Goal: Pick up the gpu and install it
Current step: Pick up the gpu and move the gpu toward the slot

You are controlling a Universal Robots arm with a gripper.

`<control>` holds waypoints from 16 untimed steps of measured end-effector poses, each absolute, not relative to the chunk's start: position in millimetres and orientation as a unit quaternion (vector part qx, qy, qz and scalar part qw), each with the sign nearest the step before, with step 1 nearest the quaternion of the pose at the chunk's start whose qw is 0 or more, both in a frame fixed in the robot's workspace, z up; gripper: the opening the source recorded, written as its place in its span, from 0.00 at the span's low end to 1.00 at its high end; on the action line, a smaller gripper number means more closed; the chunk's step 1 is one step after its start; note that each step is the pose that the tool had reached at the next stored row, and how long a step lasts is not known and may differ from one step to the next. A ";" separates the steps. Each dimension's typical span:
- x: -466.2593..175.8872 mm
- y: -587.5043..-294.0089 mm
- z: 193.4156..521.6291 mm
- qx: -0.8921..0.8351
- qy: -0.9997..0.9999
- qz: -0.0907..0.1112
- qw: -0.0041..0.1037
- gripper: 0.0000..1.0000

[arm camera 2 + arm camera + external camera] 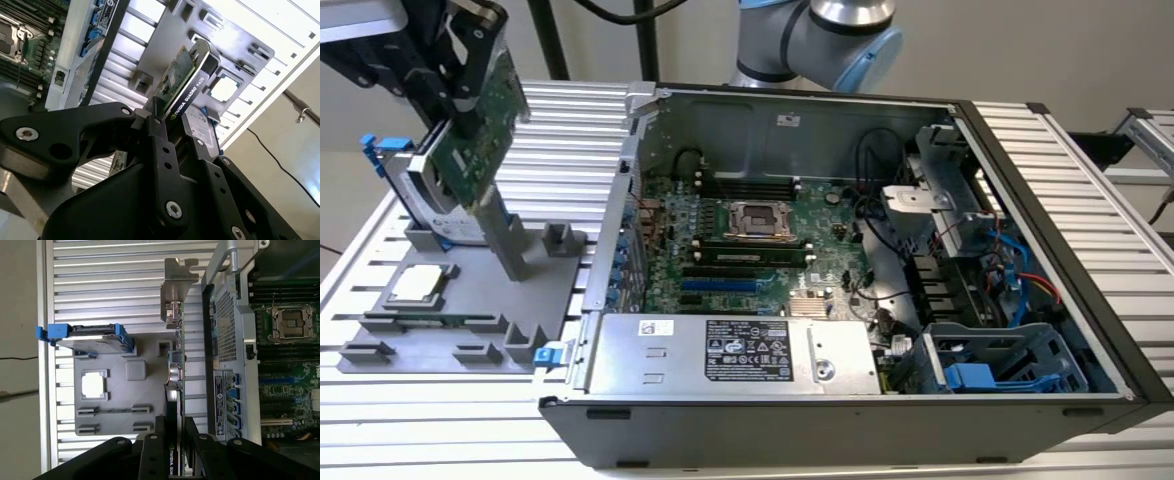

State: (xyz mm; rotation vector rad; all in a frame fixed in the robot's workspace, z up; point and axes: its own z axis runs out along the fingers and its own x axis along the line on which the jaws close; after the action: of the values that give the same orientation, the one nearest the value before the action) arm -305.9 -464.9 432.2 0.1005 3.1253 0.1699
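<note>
Above the exterior view's left edge of the slatted metal desk (580, 130), the black gripper (176, 432) clamps the green circuit-board gpu (470, 145) tilted, its silver bracket (504, 235) clear of the wall of the open black computer case (827, 430).

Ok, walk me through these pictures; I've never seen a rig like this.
This is a robot arm with a gripper at its end. The exterior view looks on from off the arm; both wrist views come from cameras riding on it. On a ribbed table sit an open computer case and a grey tray. The tray carries a hard drive in a blue frame and a CPU chip. The gripper is shut on the gpu, a green card held on edge at the tray, outside the case.
</note>
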 end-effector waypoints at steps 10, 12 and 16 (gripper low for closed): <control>-305.0 -464.9 435.9 0.032 0.998 0.054 0.005 0.00; -303.3 -465.0 435.7 0.032 0.998 0.054 0.005 0.00; -297.5 -464.9 435.7 0.032 0.998 0.054 0.005 0.00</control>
State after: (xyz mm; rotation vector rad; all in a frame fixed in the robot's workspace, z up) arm -297.5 -464.9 435.7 0.1005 3.1255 0.1699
